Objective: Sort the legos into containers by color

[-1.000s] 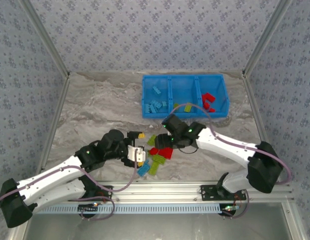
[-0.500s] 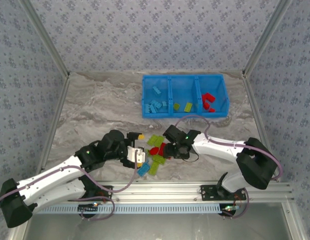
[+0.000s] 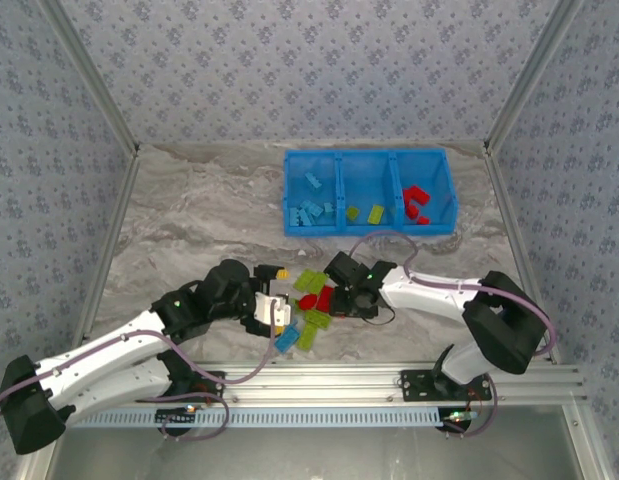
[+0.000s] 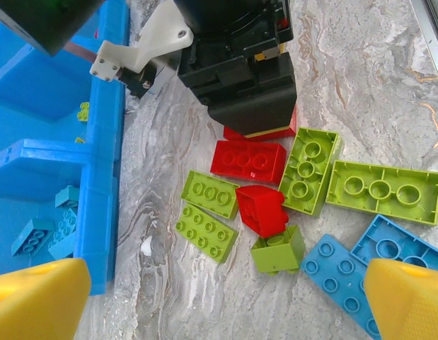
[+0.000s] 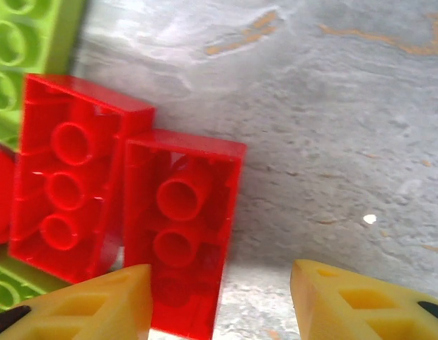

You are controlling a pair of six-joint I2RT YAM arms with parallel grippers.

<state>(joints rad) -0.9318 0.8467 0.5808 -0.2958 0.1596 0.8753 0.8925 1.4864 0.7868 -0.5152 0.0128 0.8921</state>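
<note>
Well, the right gripper (image 5: 219, 297) hung over an upturned red lego (image 5: 180, 227) in the near pile (image 3: 309, 305), fingers spread. A pinch looked next, then the right compartment of the tray (image 3: 369, 153). The left gripper (image 4: 222, 301) gaped wide.

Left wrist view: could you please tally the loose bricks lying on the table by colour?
green bricks: 5
red bricks: 3
blue bricks: 2
Total: 10
</note>
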